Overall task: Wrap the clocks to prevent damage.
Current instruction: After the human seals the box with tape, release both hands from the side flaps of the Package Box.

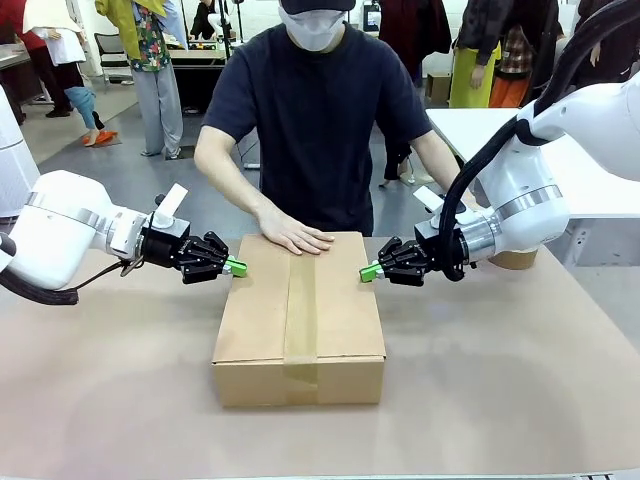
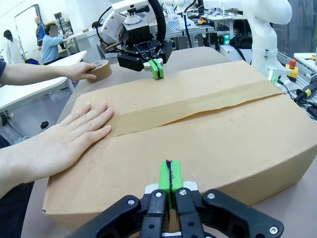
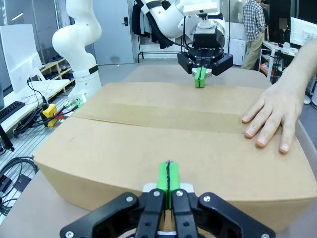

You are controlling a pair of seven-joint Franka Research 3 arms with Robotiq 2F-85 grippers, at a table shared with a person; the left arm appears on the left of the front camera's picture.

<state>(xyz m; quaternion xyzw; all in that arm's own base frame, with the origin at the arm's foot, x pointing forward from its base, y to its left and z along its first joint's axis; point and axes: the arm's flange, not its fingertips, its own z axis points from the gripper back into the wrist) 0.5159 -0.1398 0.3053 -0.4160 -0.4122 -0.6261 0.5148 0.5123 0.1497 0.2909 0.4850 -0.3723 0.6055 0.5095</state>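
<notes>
A brown cardboard carton (image 1: 340, 320) lies in the middle of the table, with a strip of brown tape (image 1: 300, 300) along its top seam. The clocks are hidden. My left gripper (image 1: 237, 267) is shut, its green pads at the carton's upper left edge. My right gripper (image 1: 369, 271) is shut too, its tips at the upper right edge. In the left wrist view my shut gripper (image 2: 170, 176) meets the carton (image 2: 198, 124); the right wrist view shows my gripper (image 3: 168, 176) likewise against the carton (image 3: 163, 129). The person's hand (image 1: 295, 237) lies flat on the far end of the top.
The person's other hand rests on a roll of brown tape (image 2: 99, 71) on the table beyond the right gripper. A white table (image 1: 560, 160) stands at the back right. Bare tabletop (image 1: 500, 400) lies in front of and beside the carton.
</notes>
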